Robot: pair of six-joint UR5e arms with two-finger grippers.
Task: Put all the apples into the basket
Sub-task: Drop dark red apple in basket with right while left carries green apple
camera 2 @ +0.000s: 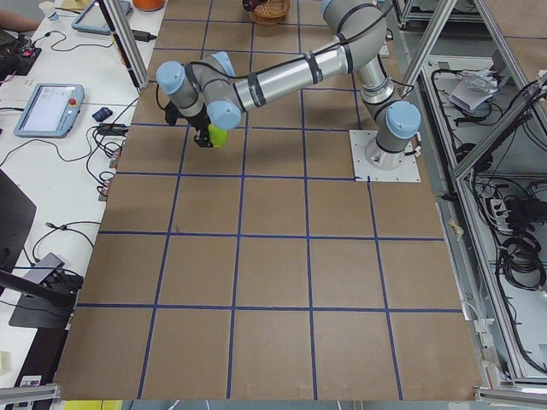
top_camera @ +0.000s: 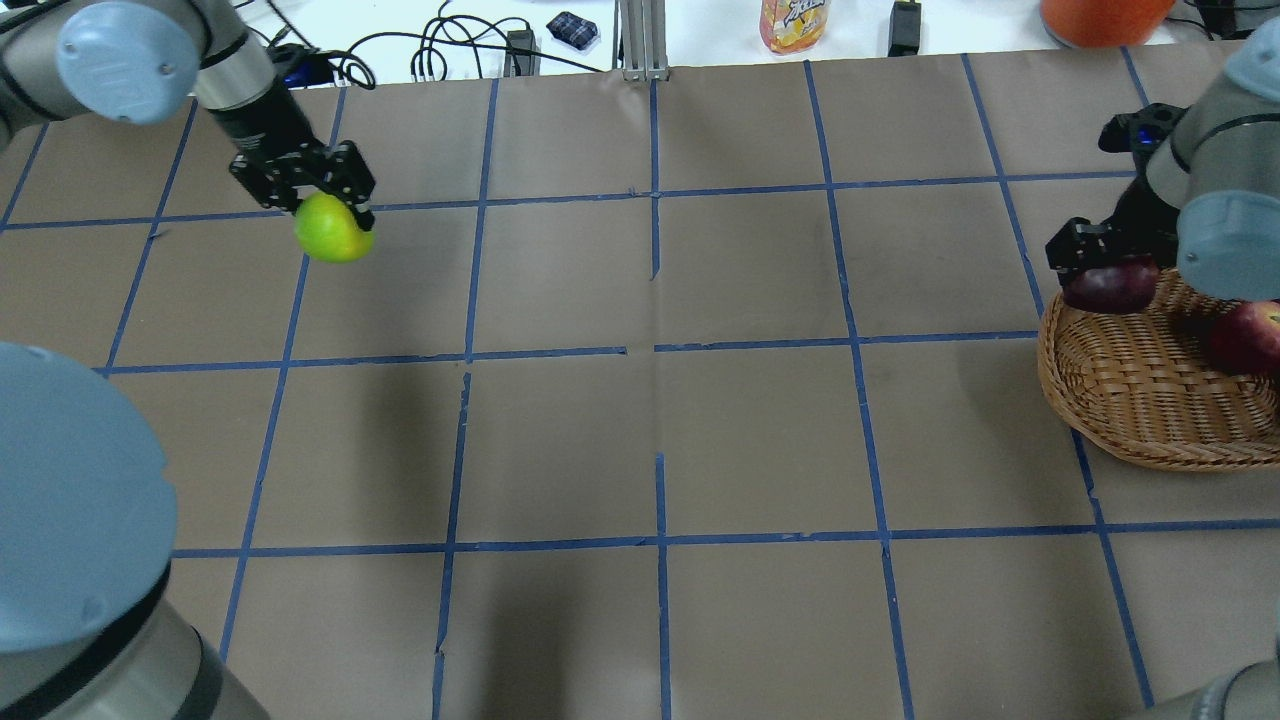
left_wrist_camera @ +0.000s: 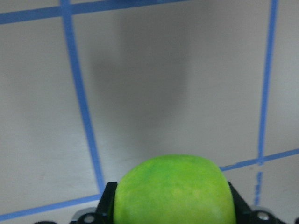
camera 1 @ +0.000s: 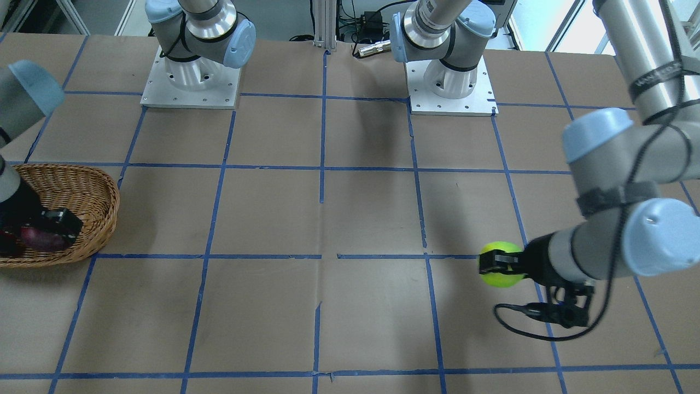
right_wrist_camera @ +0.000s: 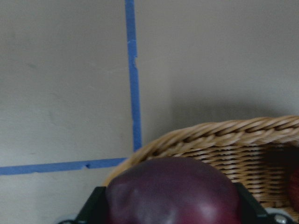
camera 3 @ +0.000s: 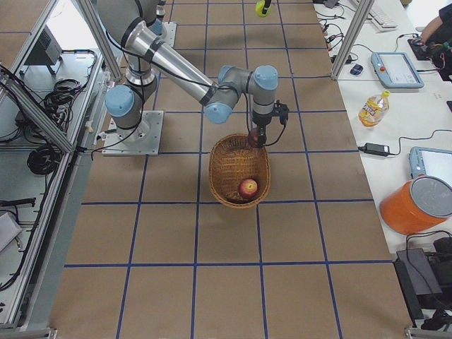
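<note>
My left gripper [top_camera: 330, 205] is shut on the yellow-green apple [top_camera: 333, 231] and holds it above the table at the far left; it also shows in the front view [camera 1: 500, 265] and the left wrist view [left_wrist_camera: 174, 191]. My right gripper [top_camera: 1105, 262] is shut on the dark maroon apple [top_camera: 1112, 285] over the far rim of the wicker basket [top_camera: 1130, 390]; the apple shows in the right wrist view [right_wrist_camera: 173, 193]. The red apple [top_camera: 1245, 337] lies in the basket, also in the right side view [camera 3: 248, 188].
Brown paper with blue tape lines covers the table. A drink bottle [top_camera: 795, 22], an orange bucket [top_camera: 1100, 15] and cables lie beyond the far edge. The basket sits on the table's right side.
</note>
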